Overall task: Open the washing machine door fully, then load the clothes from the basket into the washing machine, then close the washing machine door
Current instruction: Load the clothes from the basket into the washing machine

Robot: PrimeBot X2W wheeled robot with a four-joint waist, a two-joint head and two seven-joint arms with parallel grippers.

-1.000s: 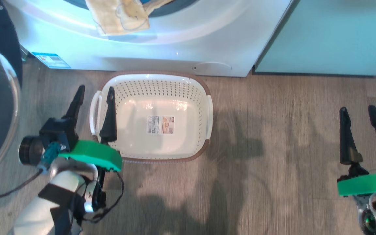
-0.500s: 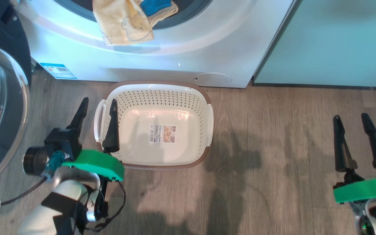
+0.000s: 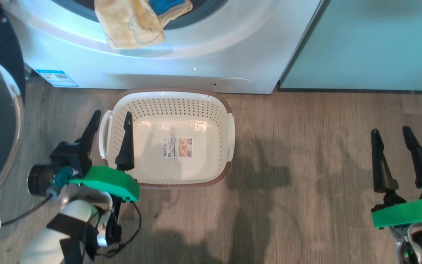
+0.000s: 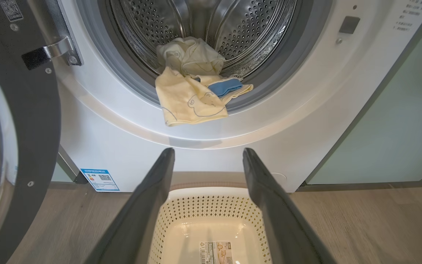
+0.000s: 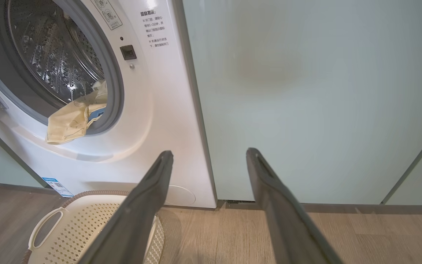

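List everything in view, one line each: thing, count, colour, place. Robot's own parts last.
washing machine: one, white, behind the basket.
washing machine door: one, black rim with clear glass, swung open at the left.
clothes: pale yellow garments, count unclear, plus one blue piece, at the drum mouth; one yellow garment hangs out over the grey seal.
basket: one, cream-white with brown rim, on the floor before the machine, no clothes in it.
label: one, white, on the basket's bottom.
sticker: one, blue-edged, machine's lower left front.
cabinet panels: pale mint-green, right of the machine.
floor: grey-brown wood planks.
left gripper: dark fingers, open, by the basket's left handle.
right gripper: dark fingers, open, over the floor at right.
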